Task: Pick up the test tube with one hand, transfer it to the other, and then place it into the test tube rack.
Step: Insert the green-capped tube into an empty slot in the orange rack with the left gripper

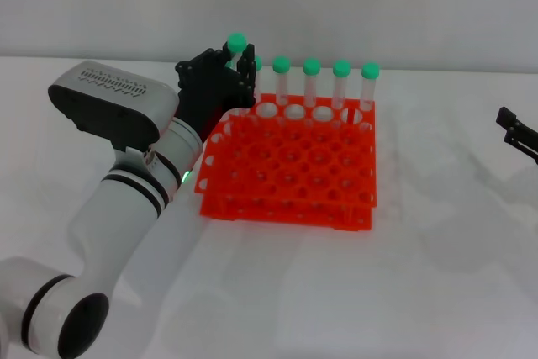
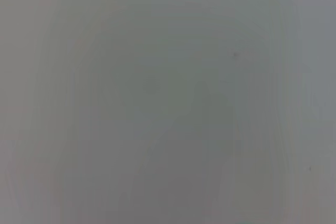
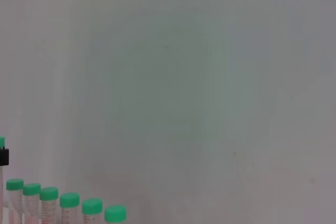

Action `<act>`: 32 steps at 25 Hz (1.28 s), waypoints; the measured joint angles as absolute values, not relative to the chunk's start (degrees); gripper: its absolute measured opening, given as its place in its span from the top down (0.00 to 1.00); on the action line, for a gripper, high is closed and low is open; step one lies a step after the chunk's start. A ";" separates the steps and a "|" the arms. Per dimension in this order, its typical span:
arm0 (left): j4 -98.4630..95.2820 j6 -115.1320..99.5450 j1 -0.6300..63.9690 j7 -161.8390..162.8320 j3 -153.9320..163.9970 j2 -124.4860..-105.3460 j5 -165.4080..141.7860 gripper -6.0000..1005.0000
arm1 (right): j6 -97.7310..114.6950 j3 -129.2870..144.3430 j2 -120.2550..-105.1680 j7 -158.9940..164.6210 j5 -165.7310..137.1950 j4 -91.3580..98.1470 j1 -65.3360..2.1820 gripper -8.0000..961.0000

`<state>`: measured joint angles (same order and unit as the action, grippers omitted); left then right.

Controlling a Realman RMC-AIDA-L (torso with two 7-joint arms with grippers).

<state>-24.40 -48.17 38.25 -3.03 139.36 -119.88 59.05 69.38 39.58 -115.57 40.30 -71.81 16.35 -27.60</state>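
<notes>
The slim clear green-capped test tube [image 1: 239,50] stands upright, cap up, clamped in the black left gripper [image 1: 225,81] above the orange-red rack's [image 1: 290,166] back-left corner.

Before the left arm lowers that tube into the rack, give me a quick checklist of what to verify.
1. Test tube held in the left gripper: ok, green cap stands above it.
2. Tube upright: ok, roughly vertical.
3. Tube over the test tube rack: ok, at its far left corner.
4. Tip lined up with a free hole: cannot tell, the gripper hides it.
5. Right gripper out of the way: ok, far off at the table's right edge.
</notes>
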 joint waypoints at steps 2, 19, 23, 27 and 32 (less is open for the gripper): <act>-24.24 -48.08 38.25 -3.02 139.38 -119.88 59.05 0.78 | 69.39 39.56 -115.58 40.29 -71.81 16.35 -27.59 0.14; -22.45 -47.98 38.66 -0.09 139.49 -119.97 56.69 0.78 | 69.44 39.51 -115.57 40.31 -71.81 16.33 -27.54 0.14; -22.26 -47.98 38.88 -0.09 139.49 -119.97 55.79 0.78 | 69.44 39.51 -115.57 40.30 -71.81 16.28 -27.51 0.14; -21.65 -48.00 39.01 -0.09 139.38 -119.97 55.66 0.78 | 69.44 39.52 -115.66 40.28 -71.81 16.26 -27.53 0.14; -21.31 -47.99 39.18 -0.02 139.36 -119.97 55.63 0.78 | 69.44 39.45 -115.67 40.26 -71.81 16.25 -27.55 0.14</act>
<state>-21.31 -47.99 39.18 -0.02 139.36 -119.97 55.63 69.44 39.45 -115.67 40.26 -71.81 16.25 -27.55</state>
